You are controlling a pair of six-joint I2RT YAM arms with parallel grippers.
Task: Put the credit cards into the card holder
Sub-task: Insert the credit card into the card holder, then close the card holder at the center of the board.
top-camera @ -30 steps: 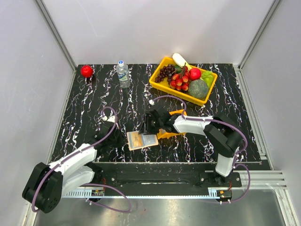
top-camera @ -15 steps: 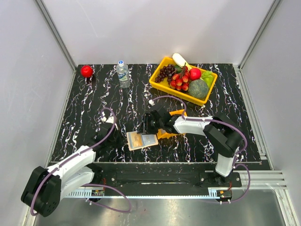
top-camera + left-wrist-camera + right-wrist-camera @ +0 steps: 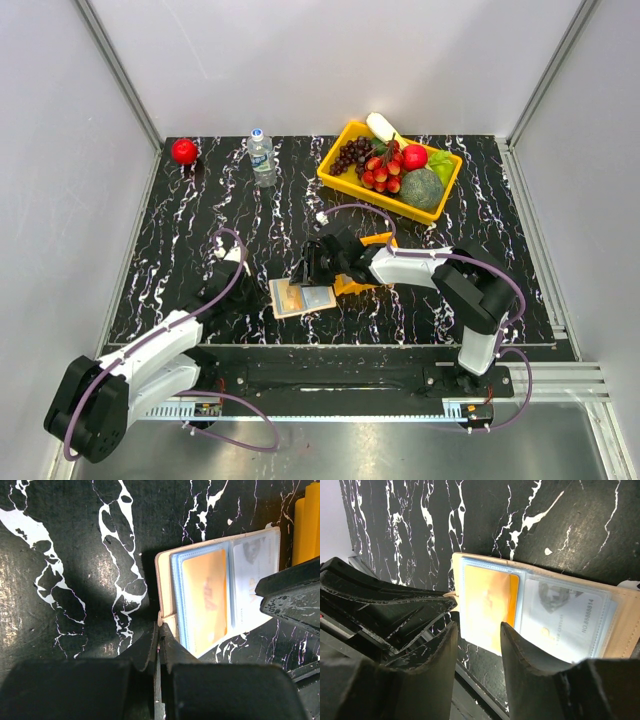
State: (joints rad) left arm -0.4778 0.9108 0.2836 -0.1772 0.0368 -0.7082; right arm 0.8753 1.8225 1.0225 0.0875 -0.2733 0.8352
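The tan card holder (image 3: 302, 298) lies open on the black marbled table. Its clear sleeves hold an orange card (image 3: 205, 596) and a silvery-white credit card (image 3: 252, 575). My left gripper (image 3: 161, 630) is shut on a beige flap at the card holder's (image 3: 167, 570) left edge. My right gripper (image 3: 477, 627) hovers open just above the orange card (image 3: 487, 602), with nothing between its fingers. The white card (image 3: 565, 620) sits in the sleeve beside it. In the top view the right gripper (image 3: 312, 272) sits over the holder's far edge.
A small orange tray (image 3: 368, 272) lies under the right arm, just right of the card holder. At the back stand a yellow tray (image 3: 348, 135) of fruit, a water bottle (image 3: 262, 158) and a red apple (image 3: 184, 151).
The right gripper's jaws have opened slightly. The left arm shifted a little at first, then stayed still. The card holder has not moved.
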